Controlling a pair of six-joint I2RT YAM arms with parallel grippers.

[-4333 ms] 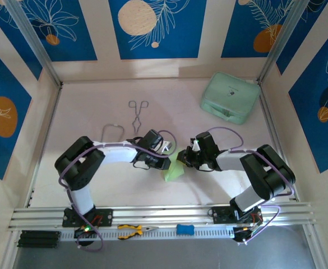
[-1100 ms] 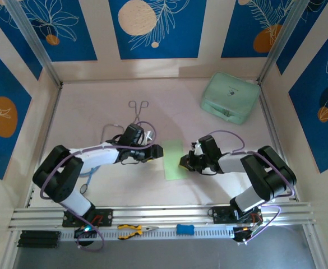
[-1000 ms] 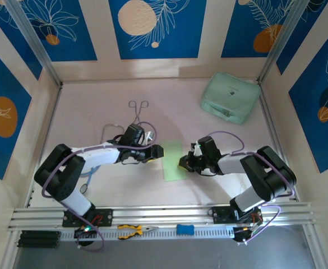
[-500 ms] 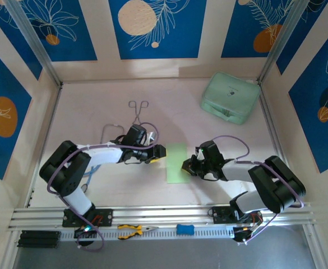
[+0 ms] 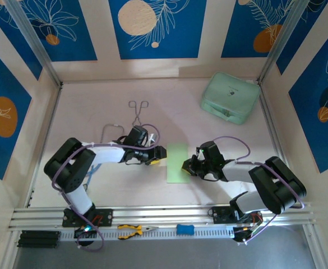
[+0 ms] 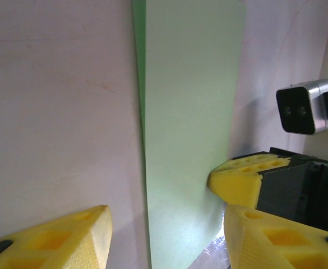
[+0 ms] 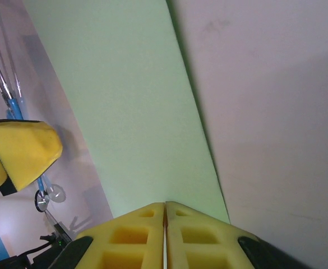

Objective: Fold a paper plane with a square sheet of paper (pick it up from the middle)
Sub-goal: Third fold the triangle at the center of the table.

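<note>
Mid-fold: the sheet of paper (image 5: 177, 162) lies flat on the table (image 5: 96, 117), apparently doubled into a long strip (no nose to point anywhere), its long axis running from far side to near. The right end effector (image 5: 186, 166), fingers pressed together, touches its right edge. The left end effector (image 5: 157, 154) hovers spread beside its left. The next move probably calls for pinning the strip while turning a corner in.

place: robot test cell | cues: aluminium rails (image 5: 152, 214), printed wall panels (image 5: 175, 39)

table (image 5: 175, 112) | lying on it: folded paper (image 5: 176, 162); mint case (image 5: 230, 98); metal tongs (image 5: 137, 119)
</note>
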